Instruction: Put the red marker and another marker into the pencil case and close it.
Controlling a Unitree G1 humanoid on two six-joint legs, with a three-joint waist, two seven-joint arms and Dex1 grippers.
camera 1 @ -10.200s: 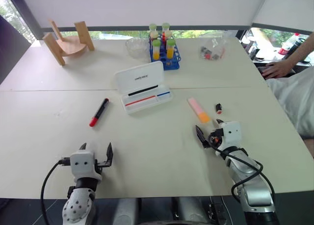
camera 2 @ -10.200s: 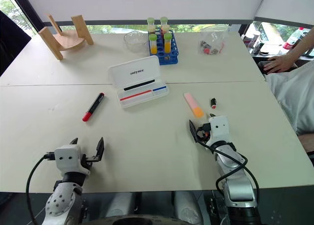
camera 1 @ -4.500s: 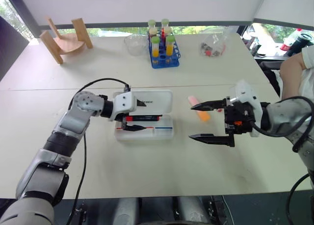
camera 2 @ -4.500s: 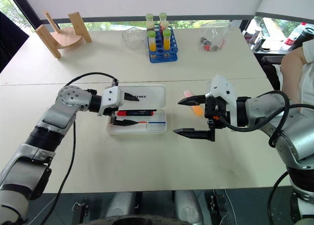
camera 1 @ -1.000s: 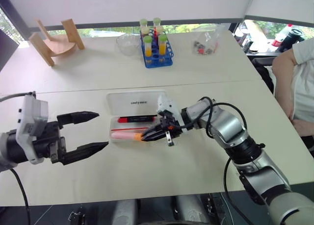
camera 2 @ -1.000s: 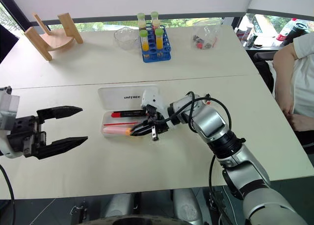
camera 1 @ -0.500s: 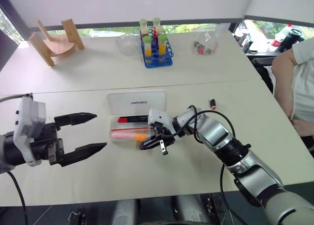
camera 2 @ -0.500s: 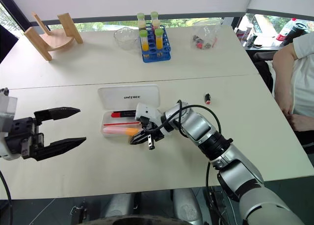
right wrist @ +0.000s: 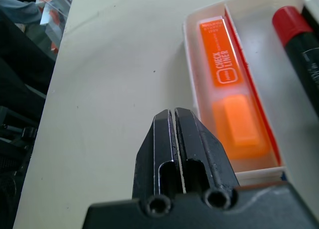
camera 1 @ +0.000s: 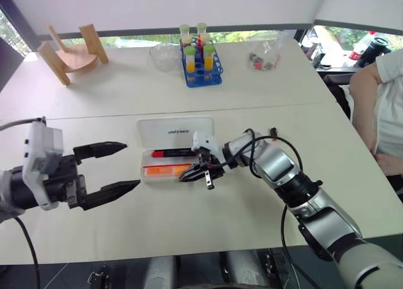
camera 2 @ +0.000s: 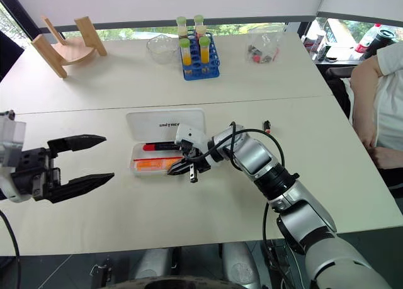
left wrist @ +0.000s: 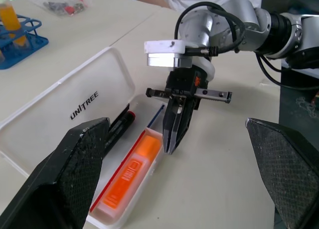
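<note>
Left wrist view: right gripper (right wrist: 174, 120) jaws pressed together, empty, tips just beside the pencil case (camera 1: 146, 177) front rim | highlighter (right wrist: 228, 103) lies in the front compartment, red marker (camera 1: 172, 153) behind it, lid (camera 1: 175, 131) open | left gripper (camera 1: 118, 169) jaws spread wide, empty, above the table (camera 1: 189, 220), apart from the case

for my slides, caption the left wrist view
Shut right gripper beside the open pencil case holding the red marker and highlighter.
</note>
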